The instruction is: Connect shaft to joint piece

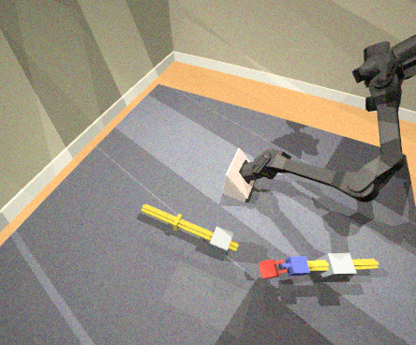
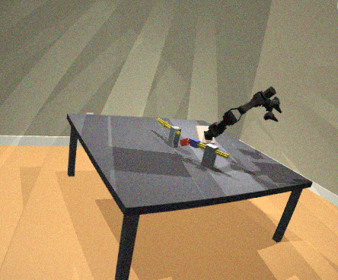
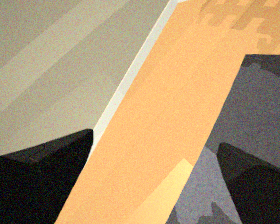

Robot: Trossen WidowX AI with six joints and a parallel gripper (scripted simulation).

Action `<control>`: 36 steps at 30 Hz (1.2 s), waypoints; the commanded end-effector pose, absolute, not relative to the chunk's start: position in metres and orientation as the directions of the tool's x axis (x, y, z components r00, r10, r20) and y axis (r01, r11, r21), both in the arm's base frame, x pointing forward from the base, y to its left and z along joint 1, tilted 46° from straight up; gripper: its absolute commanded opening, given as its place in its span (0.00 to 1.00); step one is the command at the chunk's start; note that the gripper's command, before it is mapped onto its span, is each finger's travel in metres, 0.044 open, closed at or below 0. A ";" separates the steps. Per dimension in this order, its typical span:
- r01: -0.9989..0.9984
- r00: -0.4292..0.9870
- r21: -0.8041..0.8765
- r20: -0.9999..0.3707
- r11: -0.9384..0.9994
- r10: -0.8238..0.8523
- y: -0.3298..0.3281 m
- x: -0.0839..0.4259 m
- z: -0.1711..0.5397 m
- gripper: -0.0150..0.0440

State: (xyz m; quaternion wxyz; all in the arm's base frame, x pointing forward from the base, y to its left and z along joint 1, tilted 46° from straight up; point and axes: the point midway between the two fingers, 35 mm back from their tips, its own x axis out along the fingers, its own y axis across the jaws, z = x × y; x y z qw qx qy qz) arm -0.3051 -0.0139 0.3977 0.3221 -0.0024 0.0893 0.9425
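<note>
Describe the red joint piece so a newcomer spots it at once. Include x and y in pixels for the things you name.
On the dark table (image 1: 119, 281) (image 2: 142, 194), two yellow shafts pass through separate upright blocks. One shaft carries a blue piece (image 1: 298, 265) (image 2: 194, 143) on its end. Hinged beyond that is the joint piece (image 1: 268, 269) (image 2: 184, 141), the only red thing there.

2 yellow shafts (image 1: 199, 230) (image 2: 220, 153), unjoined, at an angle; red joint piece (image 1: 268, 269) (image 2: 184, 141) between.

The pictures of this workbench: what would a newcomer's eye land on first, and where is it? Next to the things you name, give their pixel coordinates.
Probably the black arm (image 1: 386, 124) (image 2: 230, 116), rising from a pale wedge-shaped mount (image 1: 235, 187) (image 2: 202, 131) on the table (image 1: 96, 244) (image 2: 97, 152). Next, the bright red joint piece (image 1: 268, 269) (image 2: 184, 141), beside a blue piece (image 1: 298, 265) (image 2: 195, 143) between the two yellow shafts (image 1: 158, 214) (image 2: 222, 154).
</note>
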 end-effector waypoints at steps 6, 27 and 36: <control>-0.579 -0.815 0.150 -0.070 -0.801 0.576 -0.023 -0.307 0.395 1.00; -0.074 -0.981 -0.016 -0.178 -0.997 0.075 -0.158 -0.294 0.364 1.00; 0.170 -0.958 -0.066 -0.244 -0.983 -0.150 -0.216 -0.268 0.350 1.00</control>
